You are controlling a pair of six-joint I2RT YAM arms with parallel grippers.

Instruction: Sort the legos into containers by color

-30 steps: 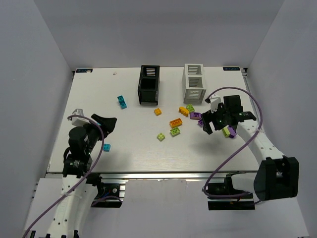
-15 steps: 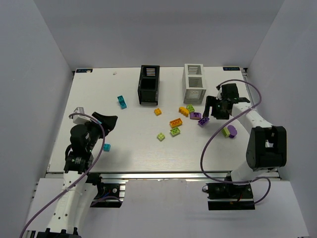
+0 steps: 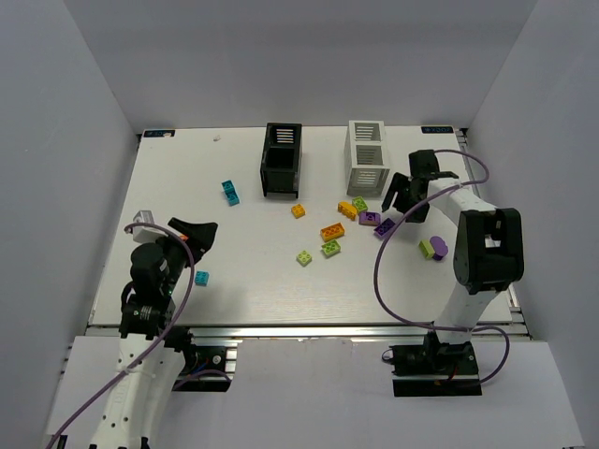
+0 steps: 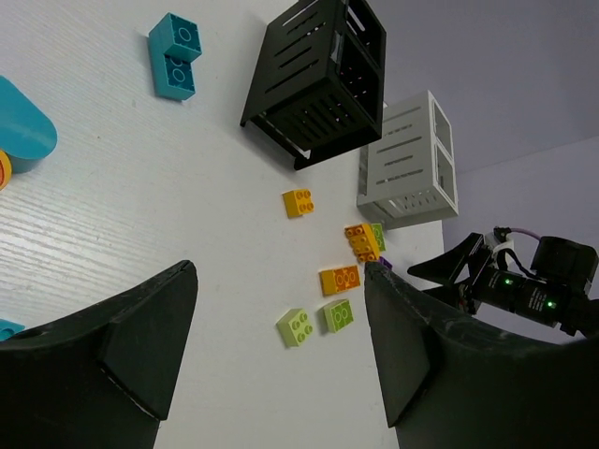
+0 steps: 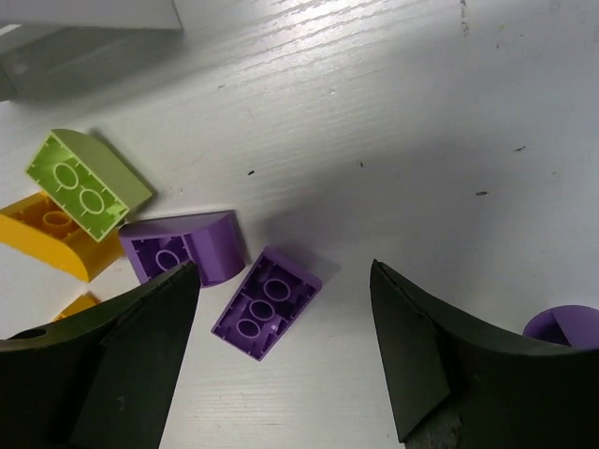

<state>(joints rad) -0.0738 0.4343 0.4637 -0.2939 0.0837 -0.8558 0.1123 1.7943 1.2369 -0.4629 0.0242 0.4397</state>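
Small legos lie scattered on the white table (image 3: 243,281). Two purple bricks (image 3: 385,227) (image 3: 370,218) lie beside an orange brick (image 3: 347,210) and a lime brick (image 3: 360,204), in front of the white slatted box (image 3: 368,156). The black box (image 3: 282,159) stands to its left. My right gripper (image 3: 401,207) is open and empty, hovering over an upturned purple brick (image 5: 267,302), which lies between its fingers (image 5: 140,355) without touching them. My left gripper (image 3: 194,234) is open and empty at the near left, close to a cyan brick (image 3: 201,278).
Another cyan brick (image 3: 230,193) lies left of the black box. Orange bricks (image 3: 298,210) (image 3: 332,230) and lime bricks (image 3: 304,257) (image 3: 330,248) lie mid-table. A lime piece (image 3: 427,248) and a purple piece (image 3: 439,247) lie at the right. Grey walls enclose the table.
My right gripper has turned and come lower and now hovers open over the purple bricks. My left gripper has barely shifted.
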